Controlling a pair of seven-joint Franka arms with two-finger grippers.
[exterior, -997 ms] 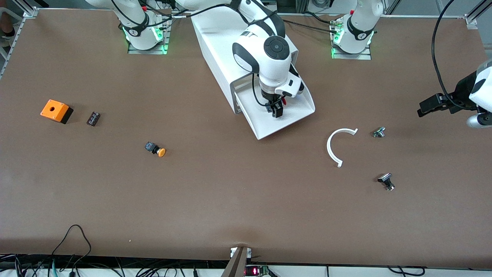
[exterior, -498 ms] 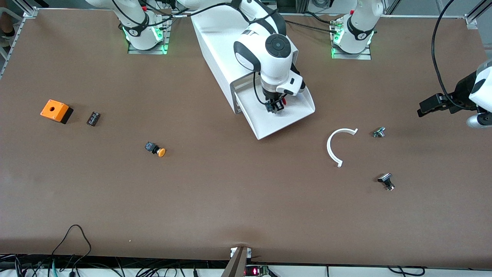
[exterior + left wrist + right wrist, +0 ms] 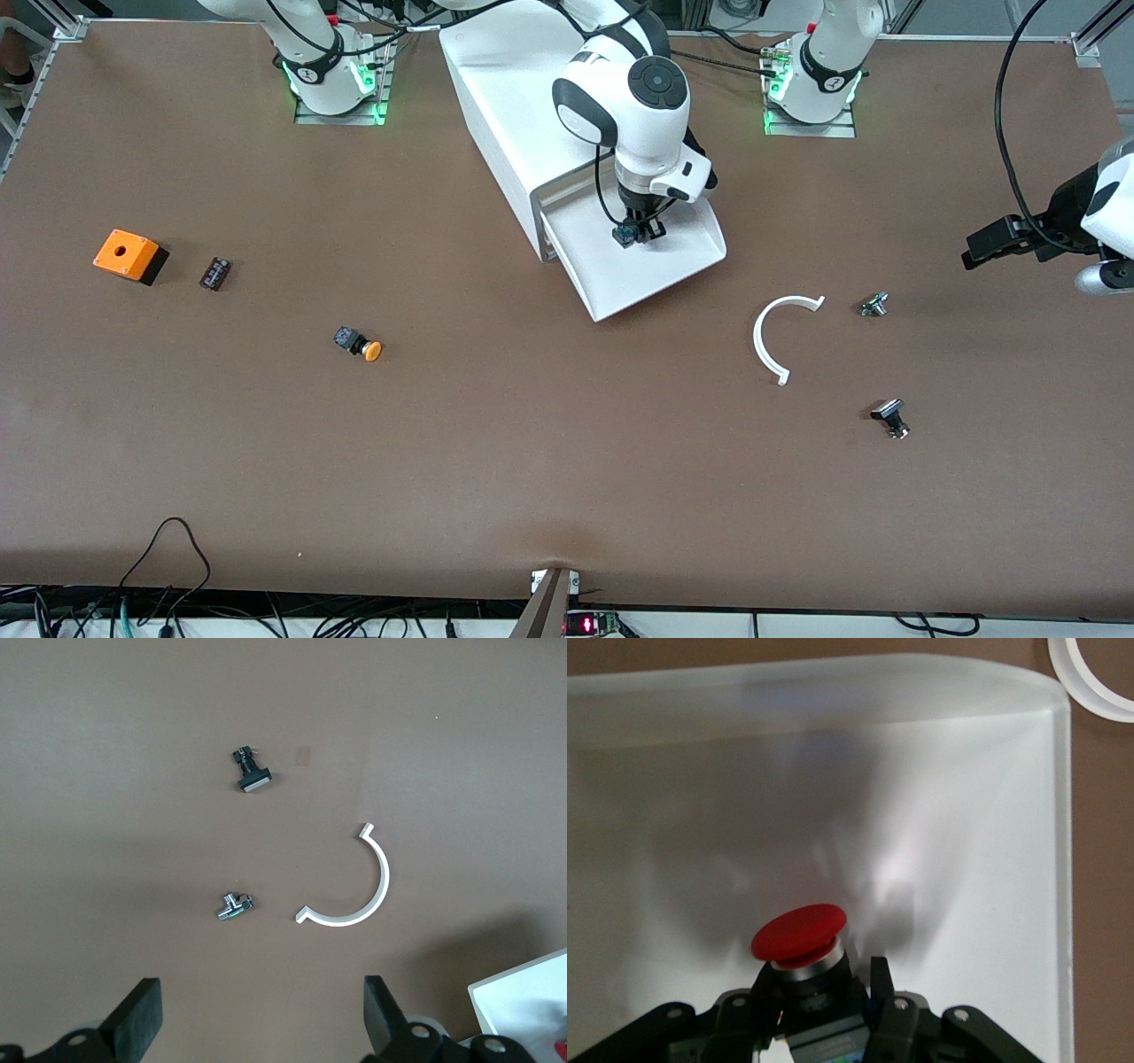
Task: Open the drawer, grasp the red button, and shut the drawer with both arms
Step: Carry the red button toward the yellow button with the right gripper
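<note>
The drawer (image 3: 620, 283) of the white cabinet (image 3: 496, 106) stands pulled out. My right gripper (image 3: 640, 232) is over the open drawer, shut on the button (image 3: 627, 235). In the right wrist view the red cap (image 3: 799, 932) sticks out past the gripper (image 3: 822, 979), with the white drawer floor (image 3: 939, 797) below it. My left gripper (image 3: 974, 248) waits open and empty over the table at the left arm's end. It shows in the left wrist view (image 3: 261, 1010) with a drawer corner (image 3: 523, 992) at the edge.
An orange-capped button (image 3: 359, 344), an orange box (image 3: 128, 255) and a small dark part (image 3: 214, 273) lie toward the right arm's end. A white curved piece (image 3: 775, 337), a metal part (image 3: 873, 305) and a black part (image 3: 890, 416) lie toward the left arm's end.
My right gripper has moved with the button over the drawer toward the cabinet. The left arm has not moved.
</note>
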